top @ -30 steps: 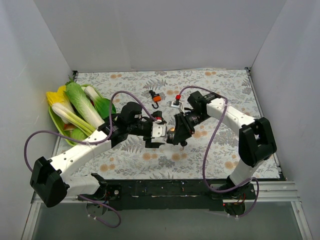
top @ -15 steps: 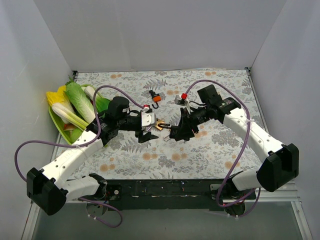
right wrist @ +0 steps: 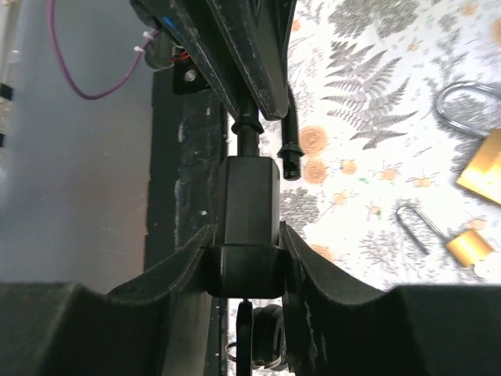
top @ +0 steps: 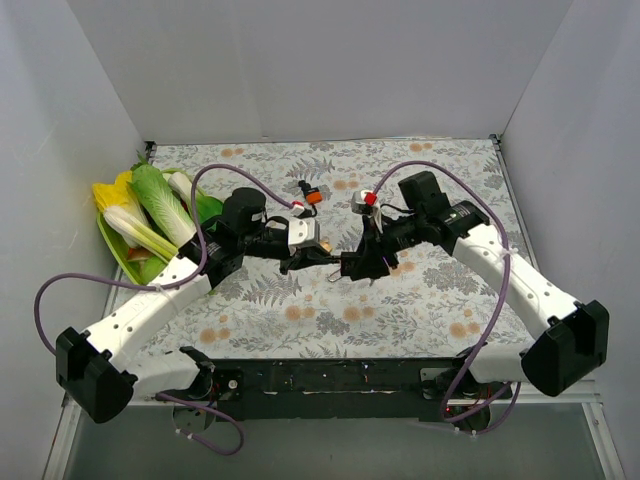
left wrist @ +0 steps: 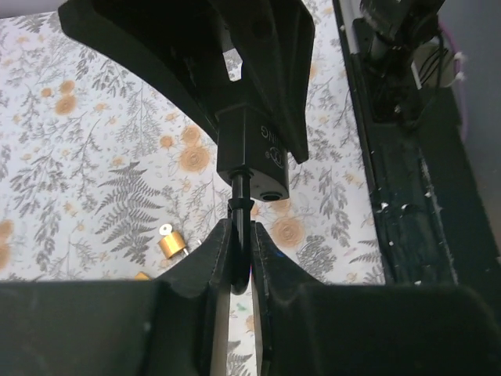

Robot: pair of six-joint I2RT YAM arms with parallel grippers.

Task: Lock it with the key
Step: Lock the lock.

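Observation:
A black padlock (right wrist: 250, 196) is held up above the table, with my right gripper (right wrist: 249, 262) shut on its body. Its shackle stands open: one leg (right wrist: 247, 133) rises from the body and the other leg's end (right wrist: 291, 160) hangs free beside it. My left gripper (left wrist: 241, 251) is shut on that shackle (left wrist: 239, 205), just in front of the lock body (left wrist: 254, 157). A key (right wrist: 246, 333) on a ring sticks out of the lock's underside, close to the right wrist camera. From above, the two grippers (top: 322, 257) (top: 356, 264) meet nose to nose over the table's middle.
Brass padlocks (right wrist: 479, 168) (right wrist: 468, 244) and a loose steel shackle (right wrist: 468, 106) lie on the floral cloth below. A small brass lock (left wrist: 172, 241) lies left of my left fingers. An orange and black piece sits behind. A green tray (top: 135, 268) of vegetables stands left.
My left gripper has gone from wide open to shut on the padlock's shackle. The right arm has drawn back a little with the padlock still in its grip.

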